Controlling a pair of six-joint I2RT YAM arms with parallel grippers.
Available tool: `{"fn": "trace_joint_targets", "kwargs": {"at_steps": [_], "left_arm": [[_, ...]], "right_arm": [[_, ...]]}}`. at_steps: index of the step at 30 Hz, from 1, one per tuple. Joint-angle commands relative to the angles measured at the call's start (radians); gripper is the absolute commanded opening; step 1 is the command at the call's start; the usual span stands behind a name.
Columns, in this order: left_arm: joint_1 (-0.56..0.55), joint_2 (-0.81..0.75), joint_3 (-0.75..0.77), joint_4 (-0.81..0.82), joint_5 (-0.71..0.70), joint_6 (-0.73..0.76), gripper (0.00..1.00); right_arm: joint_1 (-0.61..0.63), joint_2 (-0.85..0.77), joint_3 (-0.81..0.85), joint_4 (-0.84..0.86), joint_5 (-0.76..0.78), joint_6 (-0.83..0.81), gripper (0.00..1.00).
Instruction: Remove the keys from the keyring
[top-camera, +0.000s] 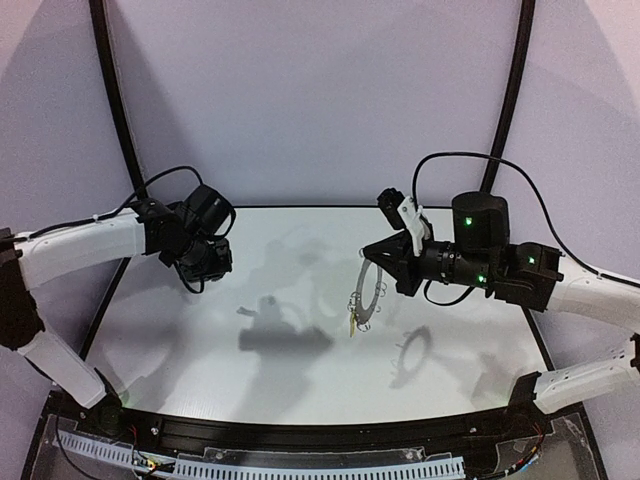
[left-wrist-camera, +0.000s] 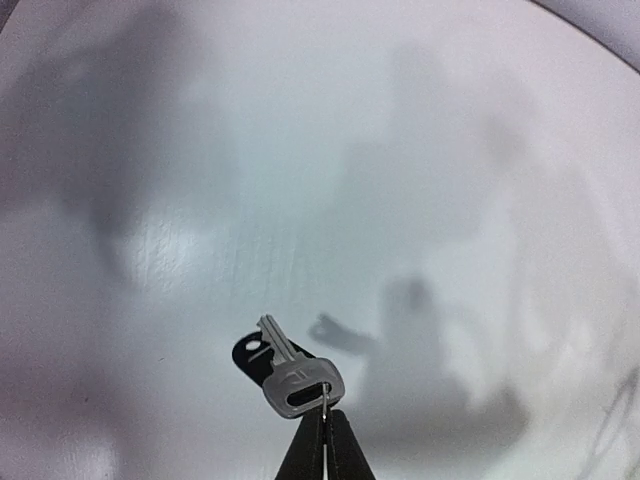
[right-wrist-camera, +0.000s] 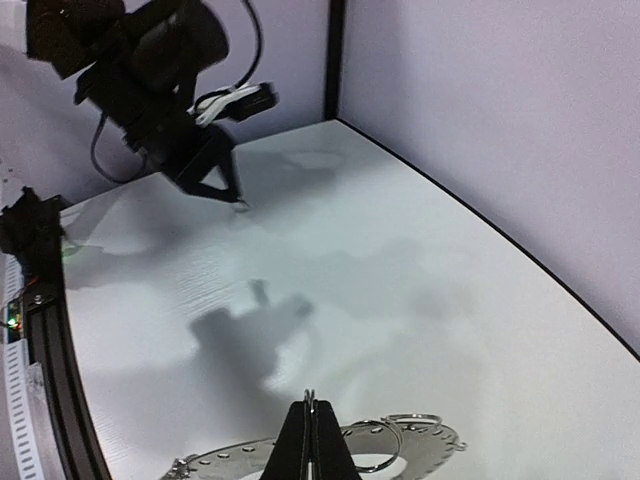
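While the keyring is seen from above pinched aloft by the right gripper, yellow key hanging at 7 o'clock, a detached key is shown by the left wrist nipped in the left gripper, its jaws pressed together, so set-down on the open table is judged next, and by the right wrist the table's far edge is seen well apart at 2 o'clock.

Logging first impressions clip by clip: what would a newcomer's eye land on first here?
The right gripper holds the large flat grey metal keyring up over the table, a tiny yellow-headed key dangling below it. Far to its left, the left gripper pinches a small grey-headed, silver-bladed key, well apart from the ring.
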Motion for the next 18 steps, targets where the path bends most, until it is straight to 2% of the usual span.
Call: {"fn": "trace_joint_targets", "kwargs": {"at_steps": [1,4,5,10,12,14,15,16,18], "left_arm": [[0.021,0.052,-0.042,-0.157,-0.128,-0.18,0.01],[0.029,0.108,-0.04,-0.18,-0.118,-0.207,0.08],[0.029,0.132,-0.032,-0.19,-0.112,-0.214,0.16],[0.029,0.187,0.007,-0.222,-0.094,-0.197,0.21],[0.03,0.18,0.026,-0.219,-0.075,-0.177,0.27],[0.028,0.149,0.027,-0.179,-0.017,-0.132,0.48],[0.028,0.135,0.021,-0.116,0.019,-0.076,0.65],[0.025,0.101,0.001,-0.076,0.111,-0.046,0.78],[0.014,0.061,-0.028,0.077,0.244,0.066,0.9]], "right_arm": [[0.009,-0.008,0.007,-0.028,0.135,0.031,0.0],[0.01,-0.008,0.002,-0.02,0.13,0.053,0.0],[0.01,-0.01,0.001,-0.018,0.126,0.055,0.0],[0.01,-0.013,0.01,-0.029,0.121,0.048,0.0],[0.01,-0.012,0.013,-0.033,0.118,0.047,0.0],[0.009,-0.008,0.014,-0.04,0.12,0.05,0.0],[0.009,-0.004,0.016,-0.045,0.127,0.057,0.0],[0.01,0.0,0.017,-0.048,0.126,0.062,0.0],[0.01,0.005,0.022,-0.053,0.124,0.074,0.0]]}}
